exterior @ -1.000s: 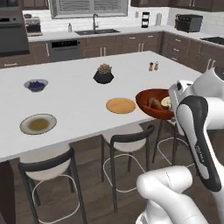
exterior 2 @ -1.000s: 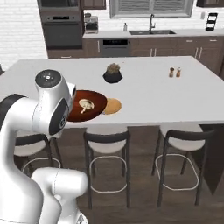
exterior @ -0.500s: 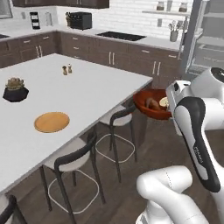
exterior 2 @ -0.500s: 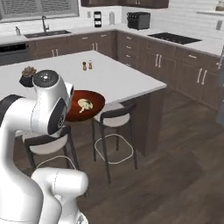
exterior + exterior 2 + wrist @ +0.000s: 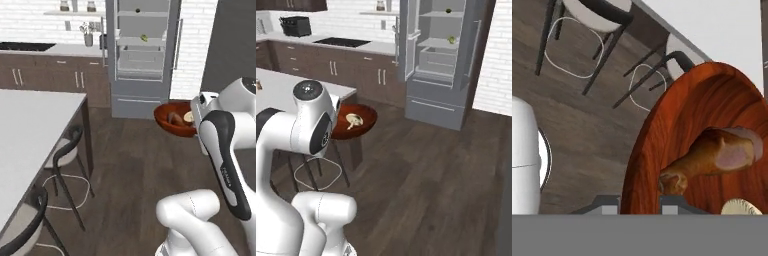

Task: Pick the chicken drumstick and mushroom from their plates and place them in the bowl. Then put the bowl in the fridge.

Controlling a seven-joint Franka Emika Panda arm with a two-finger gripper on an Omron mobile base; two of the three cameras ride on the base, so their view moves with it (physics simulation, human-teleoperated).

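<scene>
1 claw (image 5: 640,200) clamps bowl (image 5: 712,115) rim.

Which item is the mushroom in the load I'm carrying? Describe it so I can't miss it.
Find the open fridge, then come back to the reddish-brown wooden bowl held at the arm's end by the gripper. The mushroom is the small pale cream piece inside; the chicken drumstick beside it is bigger and orange-brown.
</scene>
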